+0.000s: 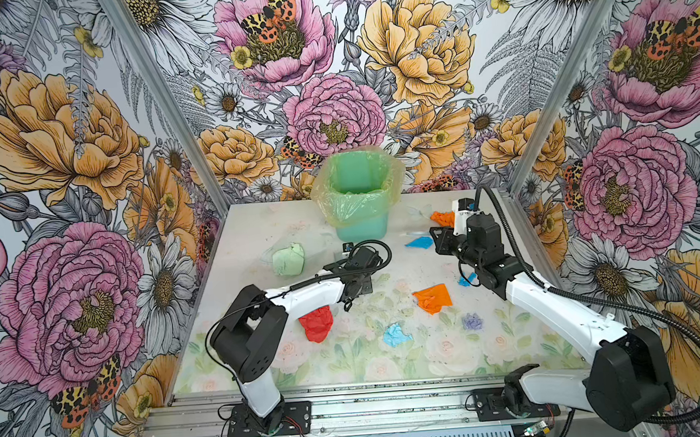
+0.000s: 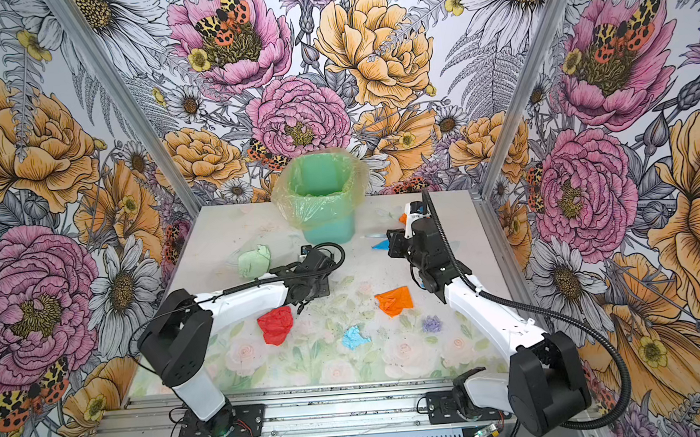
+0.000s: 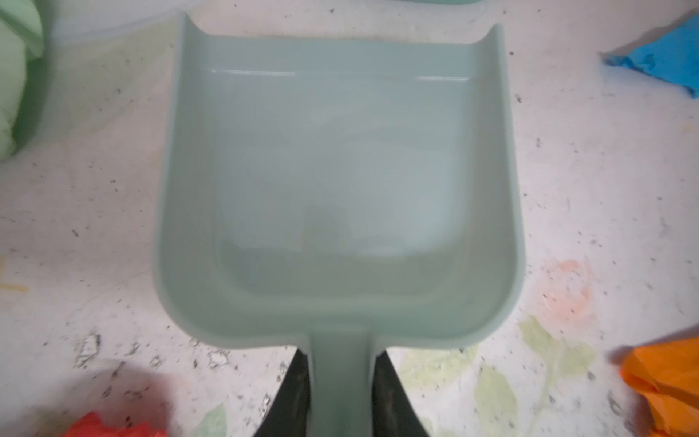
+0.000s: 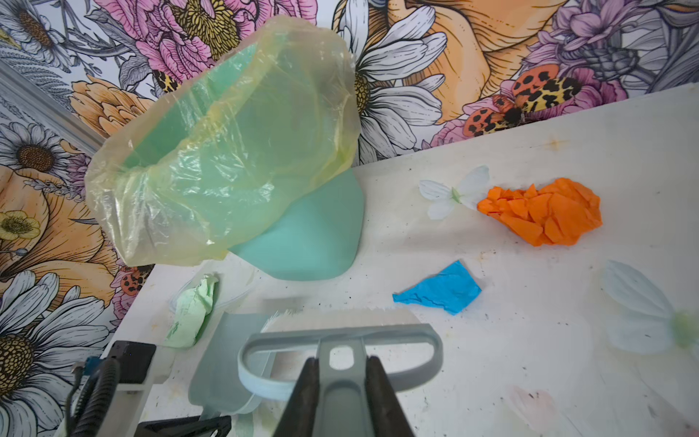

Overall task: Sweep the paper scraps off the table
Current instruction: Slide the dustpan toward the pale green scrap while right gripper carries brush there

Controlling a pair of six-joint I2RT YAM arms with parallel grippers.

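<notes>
Floral-printed walls [image 1: 64,141] enclose the cell on three sides. We find the table [image 1: 253,233] flat, whitish, grit-speckled and printed with pale roses. Ahead of both grippers stands a smooth teal bin [image 1: 361,229] with a loose, crinkled yellowish liner [image 1: 339,199].

We record the left gripper [image 3: 340,353] clamped on the handle of a glossy grey-green plastic dustpan [image 3: 340,181]. The pan is scoop-shaped with raised side walls, it is empty, and its open lip points toward the bin. The right gripper [image 4: 342,363] is likewise clenched, on the stem of a grey brush [image 4: 378,333] with an arched frame and pale bristles. The brush head overlaps the dustpan's edge in the right wrist view; we cannot tell whether they touch.

The paper scraps [image 1: 432,300] lie on the table, all thin and crumpled:
- An orange scrap lies behind and between the grippers.
- A red scrap [image 1: 317,323] lies behind the left gripper.
- A light blue scrap [image 1: 395,335] lies farther back.
- A blue scrap [image 4: 438,289] lies just ahead of the brush.
- An orange wad [image 4: 544,212] lies beyond the blue scrap.

A pale green wad [image 1: 288,259] sits beside the left gripper.
</notes>
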